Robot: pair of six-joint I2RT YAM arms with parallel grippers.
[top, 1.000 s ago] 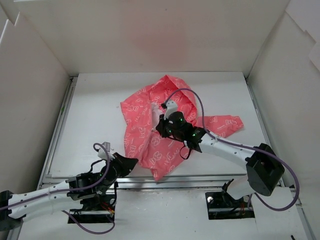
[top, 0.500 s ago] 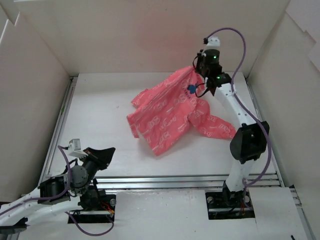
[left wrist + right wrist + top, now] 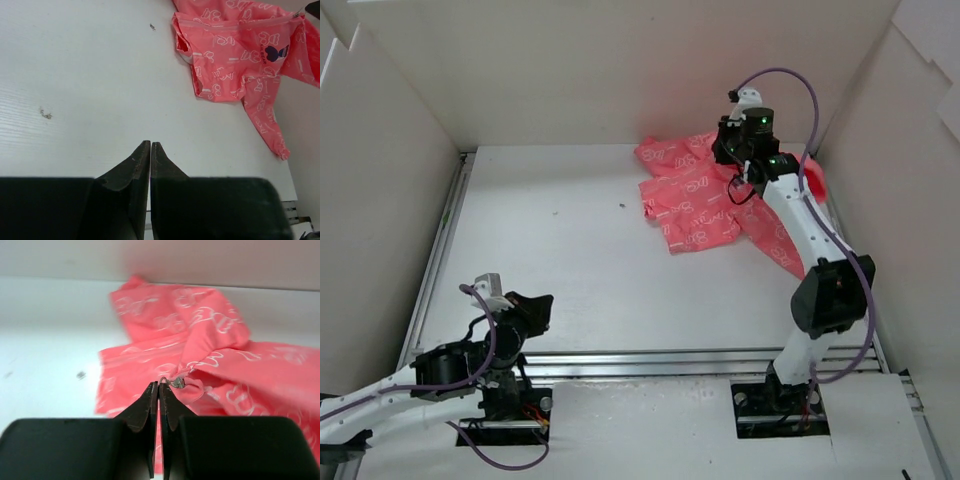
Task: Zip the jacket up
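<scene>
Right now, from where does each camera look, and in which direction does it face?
Top external: above and behind the arm bases, looking down on the table; both arms show.
Left wrist: on the left gripper, low, facing across the table to the jacket; its shut fingers show.
Right wrist: on the right gripper, close over the jacket, facing the back wall; its fingers pinch fabric by the zipper pull.
Shared: top external and left wrist both show the jacket and a dark speck.

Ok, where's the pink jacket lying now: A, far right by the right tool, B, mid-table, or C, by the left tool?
A: the jacket is bunched at the table's far right corner, at the right tool; the left tool sits far off.
</scene>
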